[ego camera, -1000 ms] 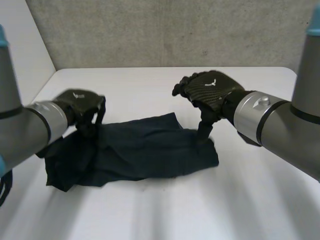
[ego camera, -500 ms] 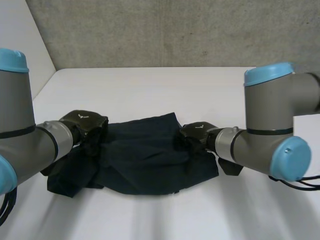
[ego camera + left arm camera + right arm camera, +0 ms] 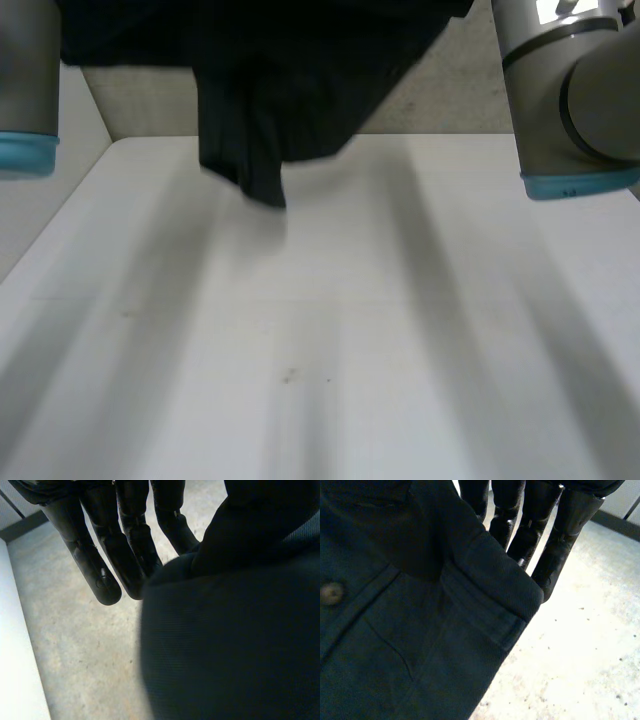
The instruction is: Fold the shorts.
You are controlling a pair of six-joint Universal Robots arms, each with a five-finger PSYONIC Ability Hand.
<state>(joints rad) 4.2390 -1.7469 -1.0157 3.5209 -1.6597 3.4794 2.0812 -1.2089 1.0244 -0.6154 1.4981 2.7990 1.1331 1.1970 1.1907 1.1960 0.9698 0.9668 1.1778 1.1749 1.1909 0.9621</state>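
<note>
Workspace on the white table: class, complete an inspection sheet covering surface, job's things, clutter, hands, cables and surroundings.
Surface: white table, bare apart from a few small dark specks near its middle.
Job's things: dark navy fabric shorts held in the air above the table, one part hanging lower.
Clutter: nothing seen.
Hands: black left hand and black right hand each grip the shorts, fingers straight against the cloth.
Cables: nothing seen.
Surroundings: grey concrete wall behind the table.

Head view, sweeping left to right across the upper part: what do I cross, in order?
Left arm → dark shorts, lifted and hanging above the white table → right arm.
</note>
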